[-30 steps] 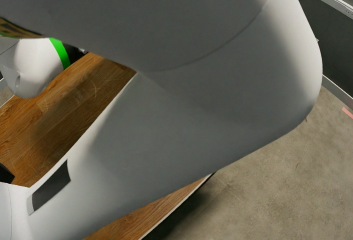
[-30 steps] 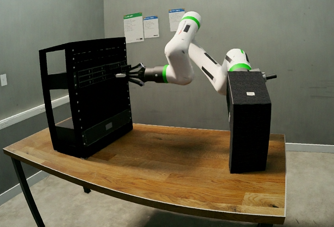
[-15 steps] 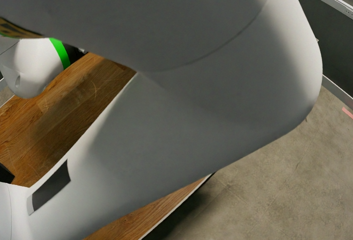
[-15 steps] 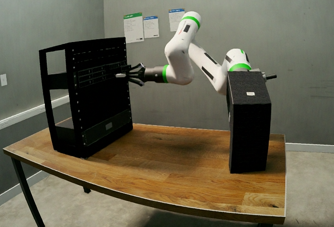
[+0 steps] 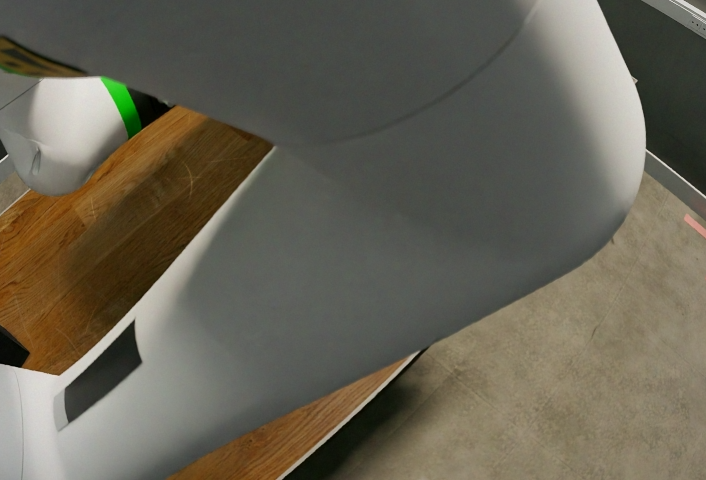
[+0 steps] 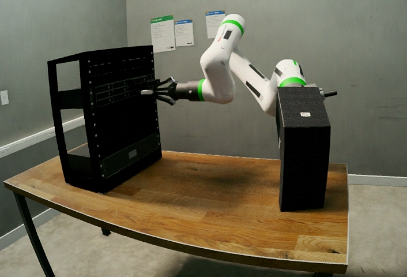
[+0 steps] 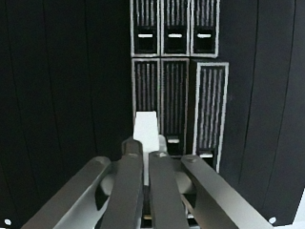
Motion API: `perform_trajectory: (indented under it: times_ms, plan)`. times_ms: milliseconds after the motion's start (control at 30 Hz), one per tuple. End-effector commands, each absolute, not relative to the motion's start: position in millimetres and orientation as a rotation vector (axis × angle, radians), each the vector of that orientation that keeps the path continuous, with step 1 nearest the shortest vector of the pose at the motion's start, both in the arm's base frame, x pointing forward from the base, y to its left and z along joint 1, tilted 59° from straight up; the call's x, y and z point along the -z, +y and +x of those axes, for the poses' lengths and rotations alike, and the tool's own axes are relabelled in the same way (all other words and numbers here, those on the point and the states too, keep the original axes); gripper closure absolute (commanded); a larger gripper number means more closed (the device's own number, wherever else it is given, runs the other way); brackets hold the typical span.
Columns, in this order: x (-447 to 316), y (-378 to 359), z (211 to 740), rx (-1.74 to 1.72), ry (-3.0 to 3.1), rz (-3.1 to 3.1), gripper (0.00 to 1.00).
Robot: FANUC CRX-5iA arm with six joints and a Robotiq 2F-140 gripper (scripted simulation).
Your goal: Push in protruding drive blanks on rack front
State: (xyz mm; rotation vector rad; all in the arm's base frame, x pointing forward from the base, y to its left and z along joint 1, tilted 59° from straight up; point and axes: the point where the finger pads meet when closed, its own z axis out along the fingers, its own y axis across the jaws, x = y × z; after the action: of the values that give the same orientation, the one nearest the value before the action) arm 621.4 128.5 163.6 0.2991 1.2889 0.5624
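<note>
Rack [image 6: 91, 130] [image 7: 48, 95]: upright on desk [image 6: 210, 195] | left to do: at least one drive blank [image 7: 211, 110], standing out from rack front; its neighbours look flush, latching I cannot tell | fingers [image 6: 148, 92]: closed narrow, a white piece held, pointing at rack front, beside that blank; contact unclear

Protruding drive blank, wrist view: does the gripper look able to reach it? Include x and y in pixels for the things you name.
Probably yes: the shut gripper [image 6: 145, 92] [image 7: 146, 127] is beside the protruding drive blank [image 6: 156, 81] [image 7: 211, 110], and I see nothing standing between them.
</note>
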Motion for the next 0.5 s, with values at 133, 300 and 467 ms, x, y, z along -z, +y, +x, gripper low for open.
perform_trajectory:
  times_ms: [133, 300, 467]
  plan:
    - [-166.3, 130.3, 629.7, -0.564, 1.288, 0.299, 0.9]
    - [-166.3, 130.3, 629.7, -0.564, 1.288, 0.299, 0.9]
    - [-166.3, 130.3, 629.8, -0.564, 1.288, 0.299, 0.9]
